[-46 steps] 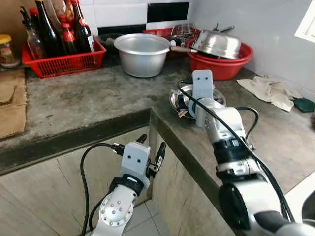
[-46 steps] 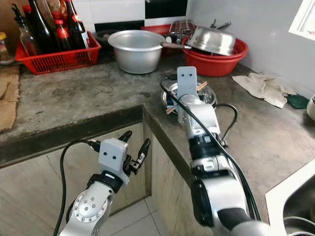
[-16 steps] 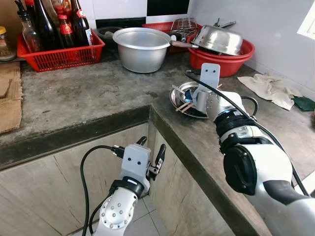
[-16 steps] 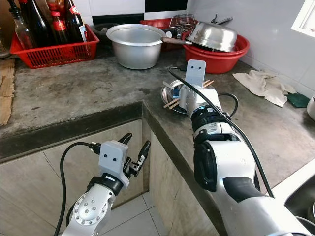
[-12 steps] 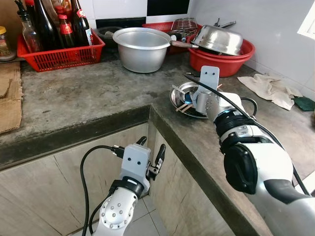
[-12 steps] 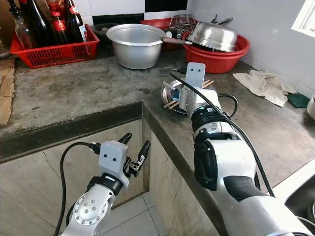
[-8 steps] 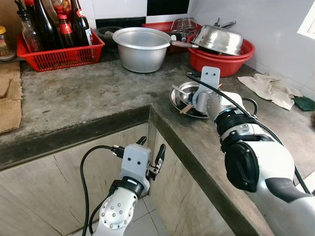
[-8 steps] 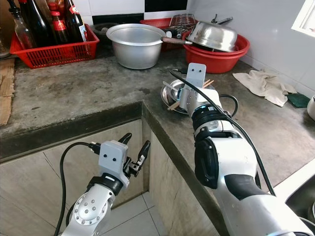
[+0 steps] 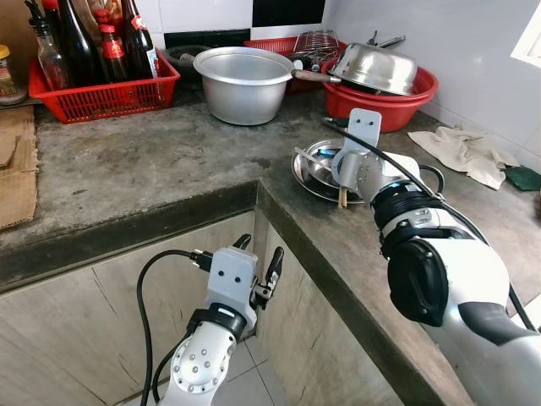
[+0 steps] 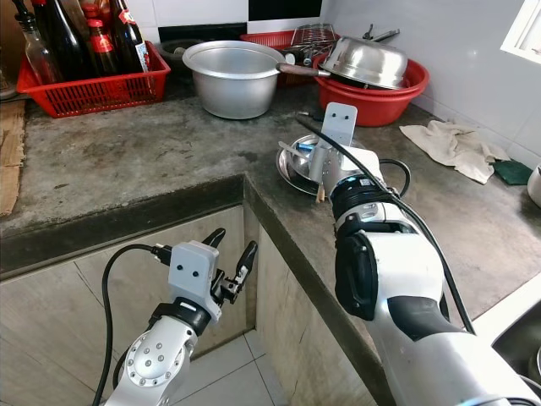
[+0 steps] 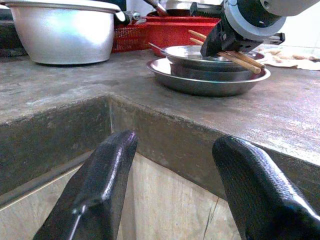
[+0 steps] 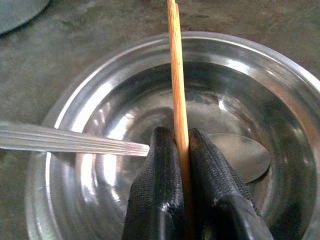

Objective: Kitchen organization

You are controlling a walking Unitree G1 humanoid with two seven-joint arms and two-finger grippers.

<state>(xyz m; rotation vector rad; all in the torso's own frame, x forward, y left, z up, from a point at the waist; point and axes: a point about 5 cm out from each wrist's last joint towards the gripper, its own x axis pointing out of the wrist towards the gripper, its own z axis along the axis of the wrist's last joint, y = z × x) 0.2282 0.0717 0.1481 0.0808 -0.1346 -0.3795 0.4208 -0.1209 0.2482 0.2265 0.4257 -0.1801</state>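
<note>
My right gripper (image 12: 180, 139) is shut on a pair of wooden chopsticks (image 12: 176, 75), held above a steel bowl (image 12: 280, 100). The bowl sits in a steel plate (image 9: 306, 179) near the counter's corner. In the left eye view the chopsticks (image 9: 341, 198) point down over the plate's near rim. A steel spoon (image 12: 75, 141) lies in the bowl with its handle sticking out. My left gripper (image 9: 259, 251) hangs open and empty below the counter edge, in front of the cabinet.
An aluminium pot (image 9: 243, 80) stands at the back of the stone counter (image 9: 152, 169). A red basket of bottles (image 9: 101, 95) is at the back left. A red basin (image 9: 380, 106) holding an upturned steel bowl is at the back right, with a cloth (image 9: 463, 156) beside it.
My right wrist has turned over the bowl. The chopsticks swung from lying slanted across the plate to pointing down at its near rim. The left arm has stayed still.
</note>
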